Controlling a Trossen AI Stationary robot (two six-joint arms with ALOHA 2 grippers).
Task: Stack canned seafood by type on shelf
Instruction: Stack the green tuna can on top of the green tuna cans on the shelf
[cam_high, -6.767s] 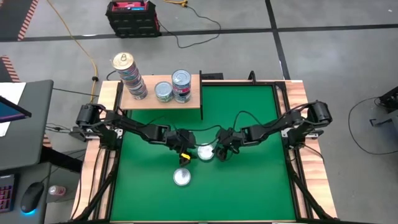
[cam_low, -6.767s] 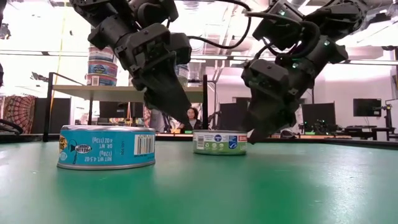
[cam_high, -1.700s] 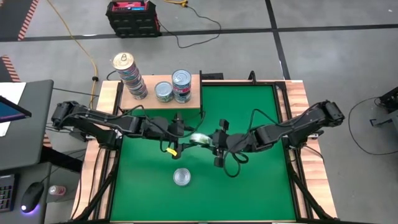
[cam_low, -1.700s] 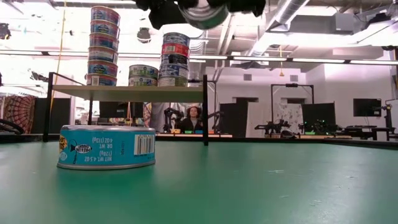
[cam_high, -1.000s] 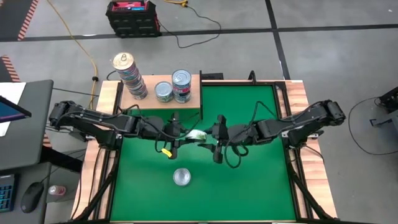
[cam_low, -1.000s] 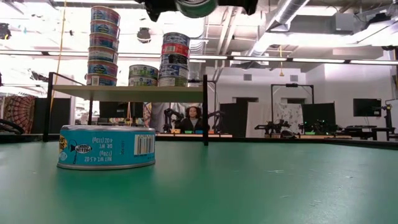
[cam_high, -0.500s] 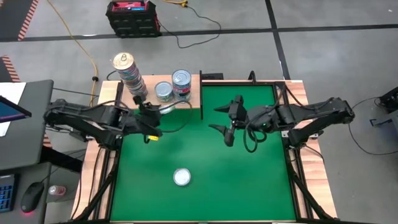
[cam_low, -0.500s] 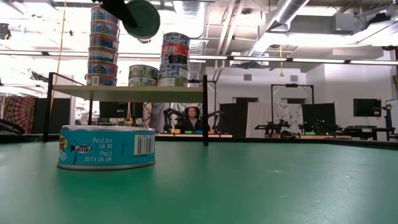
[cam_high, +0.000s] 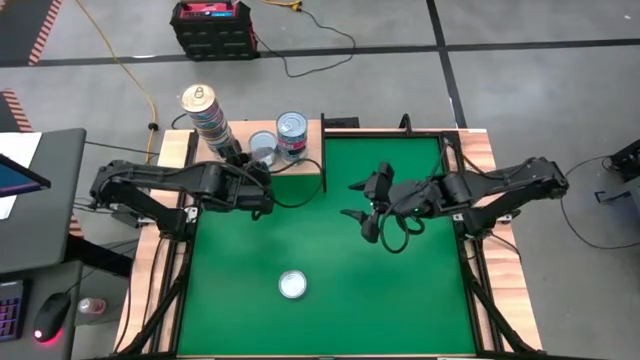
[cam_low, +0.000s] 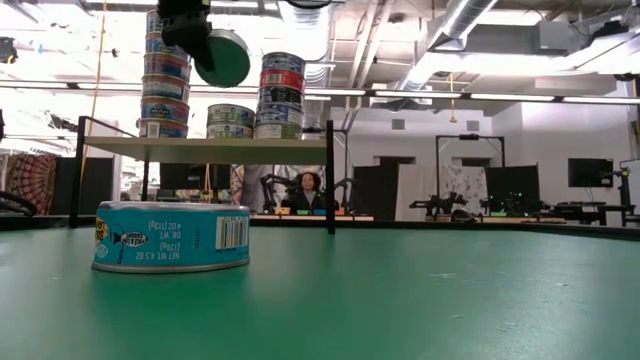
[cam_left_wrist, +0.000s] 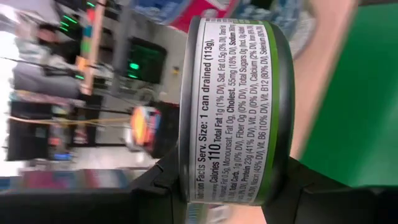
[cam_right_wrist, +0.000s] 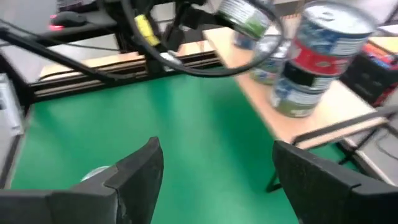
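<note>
A green mat (cam_high: 330, 260) covers the table, and on its near part one tin (cam_high: 293, 284) lies flat, silver lid up, its blue label (cam_low: 170, 238) facing the low camera. Farther back and to the right, the right gripper (cam_high: 362, 204) hangs over the mat's middle, fingers (cam_right_wrist: 134, 171) spread wide with nothing between them. At the mat's far left the left gripper (cam_high: 255, 178) is raised at the front edge of the shelf (cam_high: 305, 158), clamped on a green-banded tin (cam_left_wrist: 233, 112) that is tipped on its side, in the air beside the stacks. The shelf, a light-wood board on dark legs, carries a tall stack (cam_low: 165, 75) at its left, a low stack (cam_low: 230, 121) in the middle and a taller stack (cam_low: 282, 95) with a red-labelled tin at the right. Beyond the table lies grey floor with a yellow cable (cam_high: 120, 65); a seated person (cam_low: 305, 190) shows among monitors in the room behind.
</note>
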